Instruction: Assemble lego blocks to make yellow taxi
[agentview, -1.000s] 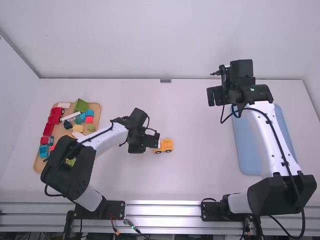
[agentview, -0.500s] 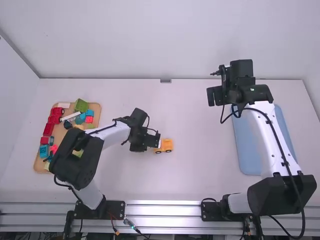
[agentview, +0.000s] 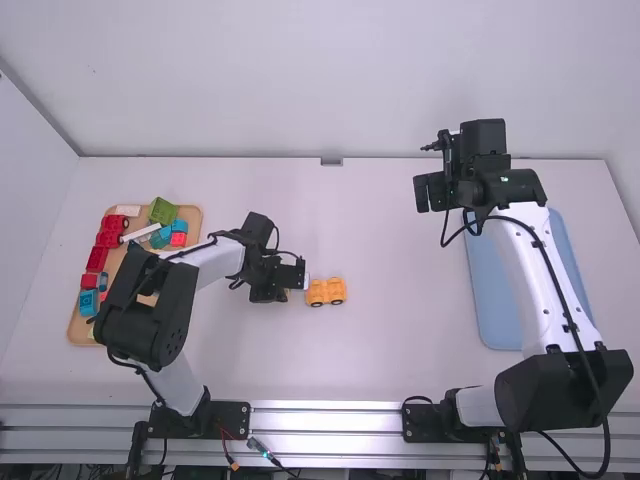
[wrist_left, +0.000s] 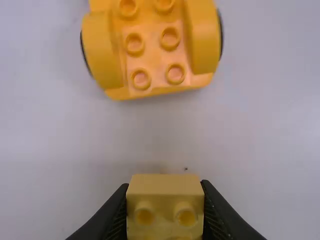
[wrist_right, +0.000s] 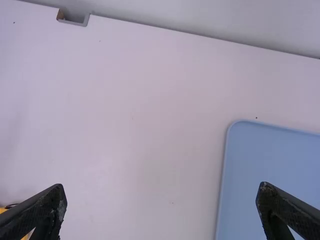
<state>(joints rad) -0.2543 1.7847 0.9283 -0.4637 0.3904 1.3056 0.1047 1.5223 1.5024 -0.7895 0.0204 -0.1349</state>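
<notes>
Plenty of coloured blocks (agentview: 108, 240) crowd the tan tray (agentview: 78, 328), far left. Next, the left gripper (agentview: 288, 284), fingers closed on a yellow block (wrist_left: 165, 191) (studs showing!), near the yellow wheeled base (agentview: 326, 292). Rightward, the right gripper (agentview: 430, 192): fingers wide apart, holding nothing, near the blue tray (agentview: 492, 300).

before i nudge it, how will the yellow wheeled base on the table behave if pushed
The yellow wheeled base would probably roll along its length, since dark wheels show at its side. It looks low, so tipping seems unlikely. Its studded, moulded shape suggests stiff plastic.
</notes>
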